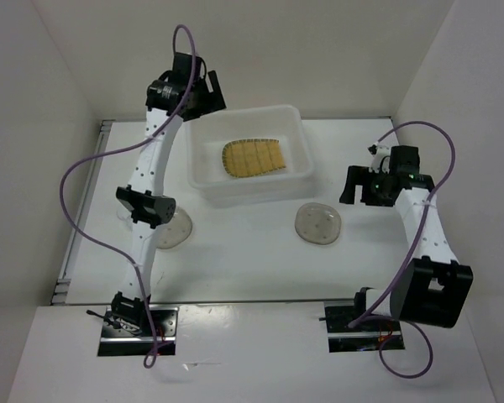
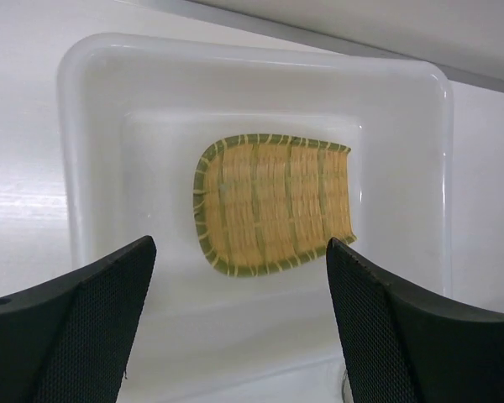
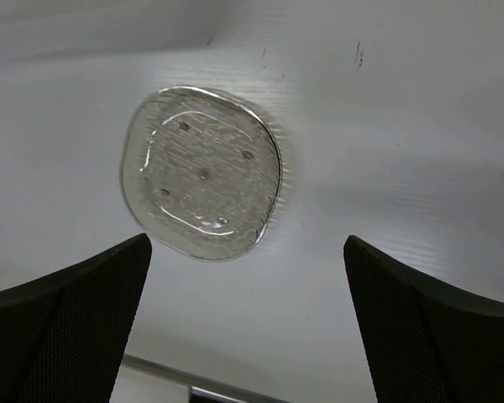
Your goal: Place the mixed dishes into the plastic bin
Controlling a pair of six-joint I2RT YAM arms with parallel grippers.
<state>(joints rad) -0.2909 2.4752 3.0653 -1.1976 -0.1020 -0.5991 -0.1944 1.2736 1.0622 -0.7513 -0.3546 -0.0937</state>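
Since the translucent plate (image 3: 202,185) lies flat on the tabletop (image 3: 403,126) just ahead of the right hand (image 3: 245,248), whose fingers stand apart, it looks light, rigid, slick and probably brittle, best pinched at its raised rim.

**Dishes and bin: holdings**

1. Plastic bin (image 1: 252,190): white, translucent, rectangular, with rounded corners and a flared rim. Upright, open side up, at the far middle of the table (image 1: 252,260).
2. Tan plate (image 1: 254,157): tapered oblong with one rounded and one straight end, woven grid pattern, green rim. Lies face up on the bin floor, roughly centred.
3. Right translucent plate (image 1: 318,224): round, greyish. Flat on the table, near the bin's near right corner but apart from it.
4. Left translucent plate (image 1: 178,228): same kind. On the table off the bin's near left corner, only partly in view
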